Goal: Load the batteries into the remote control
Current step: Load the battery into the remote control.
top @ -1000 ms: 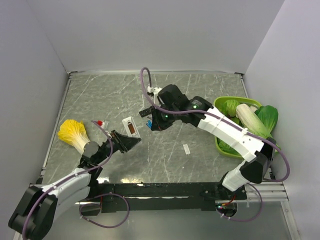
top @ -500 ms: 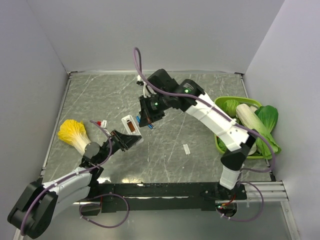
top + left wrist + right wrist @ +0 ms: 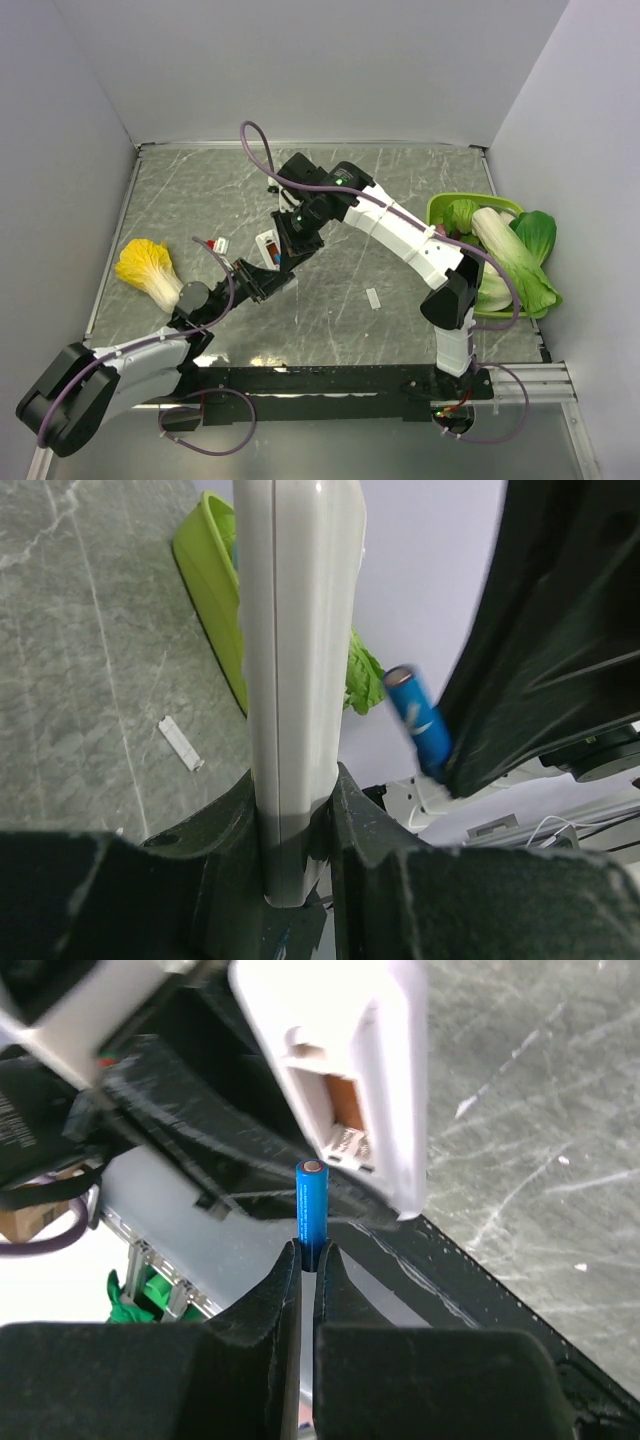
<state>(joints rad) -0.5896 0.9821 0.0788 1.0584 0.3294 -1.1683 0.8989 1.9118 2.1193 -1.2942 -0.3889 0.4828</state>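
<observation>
Right gripper: jaws pinched shut on one blue battery, held by its lower end, the cell standing straight out of the fingertips with its silvery end outward. Battery tip just beside the open compartment at the end of the white remote control; contact cannot be told. Left gripper: narrow, clamped on the remote control's lower end, gripping its front and back faces, the unit raised off the grey marbled table near its middle. Other items: green basket at the right edge, holding leafy greens; yellow cabbage at the left; small white strip lying flat between the two arms.
</observation>
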